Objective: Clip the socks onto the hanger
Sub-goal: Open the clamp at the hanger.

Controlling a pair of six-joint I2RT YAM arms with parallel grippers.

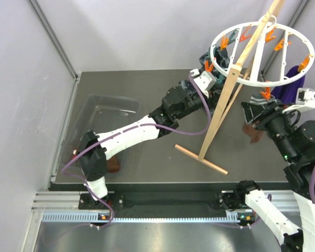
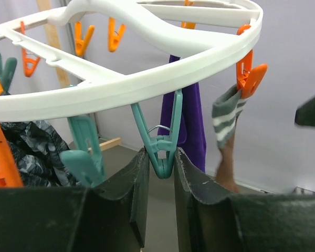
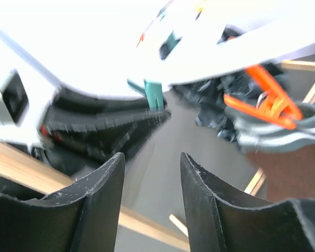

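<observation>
Left gripper [image 2: 160,164]: jaws closed in on the lower end of one teal clip [image 2: 160,142], both fingers touching it
Right gripper [image 3: 149,157]: jaws apart, nothing between them, just beside the ring
Hanger [image 2: 147,79]: one white ring on one slanted wooden stand [image 1: 219,122]
Socks: one brown sock [image 2: 227,131], grey-striped cuff, already hanging from an orange clip [image 2: 250,79]; one small brown-red item [image 1: 114,166] in the clear tub [image 1: 102,118], probably another sock, half hidden under the left arm
Also hung: one purple sock [image 2: 189,115], one dark patterned cloth [image 2: 31,147]
Clips: at least six orange in the top view, three teal in the left wrist view
Risks: the grip sits low on the clip, which may slip out when squeezed; pushing may swing the ring and shake the hung sock; neither gripper carries a sock, so an opened clip would have nothing to take
</observation>
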